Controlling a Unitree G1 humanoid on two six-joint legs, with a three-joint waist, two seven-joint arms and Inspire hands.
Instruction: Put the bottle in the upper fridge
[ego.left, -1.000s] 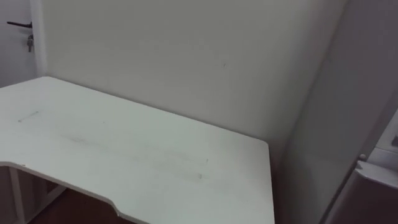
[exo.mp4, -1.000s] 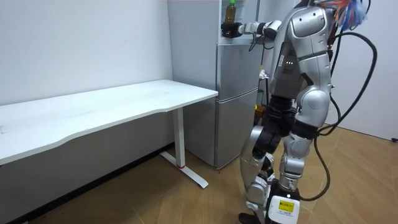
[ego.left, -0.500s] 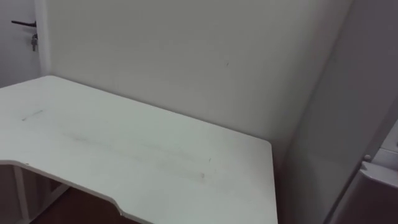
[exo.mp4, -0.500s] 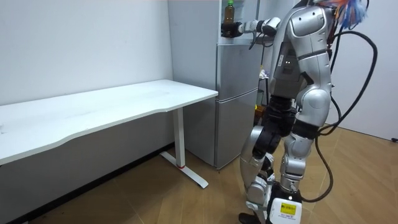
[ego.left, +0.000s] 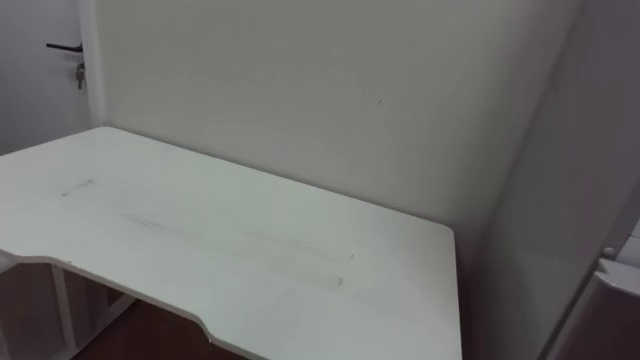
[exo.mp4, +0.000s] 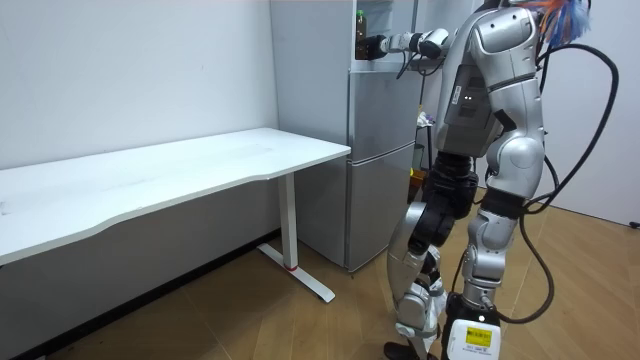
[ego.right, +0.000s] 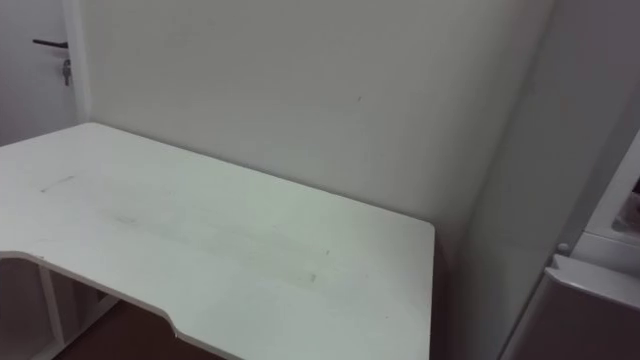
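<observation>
Standing at the front of the grey fridge (exo.mp4: 382, 200), by the end of the white desk (exo.mp4: 200, 165), I record the task as begun and not finished. Bottle (exo.mp4: 360, 24): upright, raised to about head height, inside the fridge's upper compartment. My right hand (exo.mp4: 374, 46) is round its lower part, as far as the room view lets me read it; whether it is closed or opening I cannot tell. Nor can I tell whether the bottle is placed yet, since the hand is still at it and nothing shows whether its base rests on a shelf. The fridge is open at the top. Remaining: set the bottle down if it is not yet resting, see it released, withdraw the arm. Surroundings: the desk top is bare, and its far corner sits just beside the grey side wall of the fridge. A door handle (ego.left: 62, 47) shows at the far left. Possible obstructions: the desk end, ahead and to my left, narrows the standing room, and the side wall's edge lies close to the raised bottle.
</observation>
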